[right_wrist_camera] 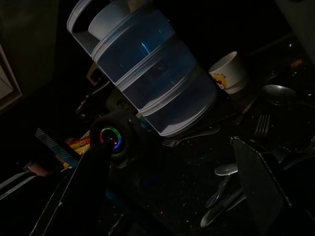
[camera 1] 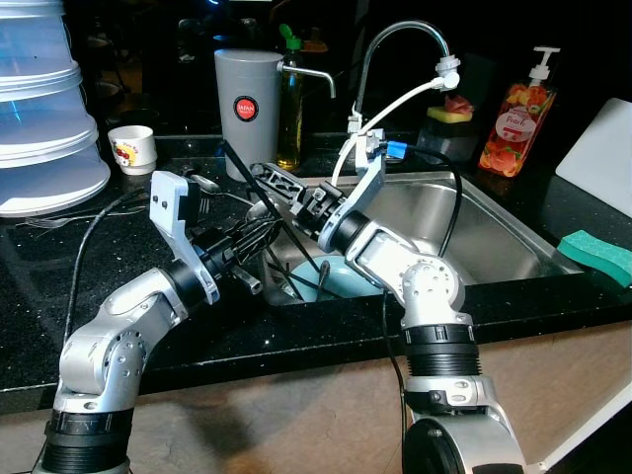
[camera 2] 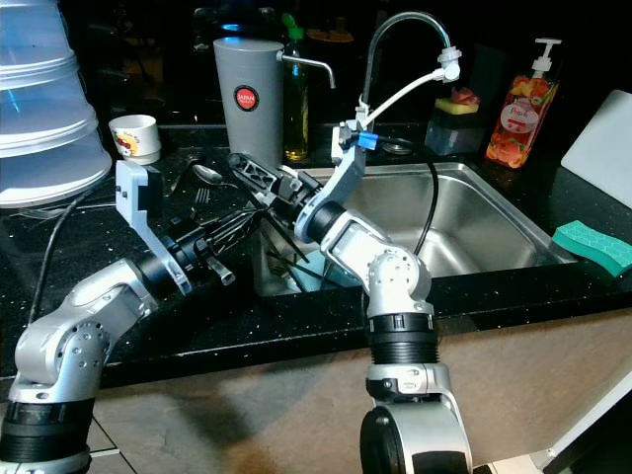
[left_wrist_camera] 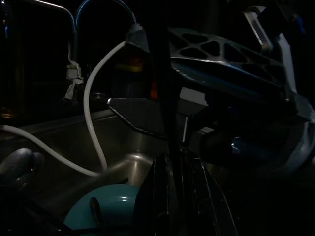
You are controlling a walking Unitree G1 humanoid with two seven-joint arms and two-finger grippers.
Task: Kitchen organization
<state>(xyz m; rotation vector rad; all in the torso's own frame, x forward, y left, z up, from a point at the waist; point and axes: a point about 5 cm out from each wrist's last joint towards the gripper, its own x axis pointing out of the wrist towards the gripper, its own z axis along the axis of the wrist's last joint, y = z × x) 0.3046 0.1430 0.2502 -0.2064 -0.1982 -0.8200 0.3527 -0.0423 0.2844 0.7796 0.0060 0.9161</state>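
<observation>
Counter: I see a black speckled worktop [camera 1: 296, 331] with a steel sink [camera 1: 494, 232] set in.
Left end: stacked clear tubs [camera 1: 44, 109], white cup [camera 1: 133, 148].
Middle: grey jug [camera 1: 247, 111], spoon [camera 2: 207, 175], fork [camera 2: 200, 197].
Right end: soap bottle [camera 1: 518, 114], green sponge [camera 1: 597, 255].

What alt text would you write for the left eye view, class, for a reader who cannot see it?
Two silver robot arms meet over the left edge of a steel sink set in a black counter, the left pincer and right pincer close together above a teal dish. Behind stand a grey canister, a curved tap and a soap bottle; a green sponge lies at right.
</observation>
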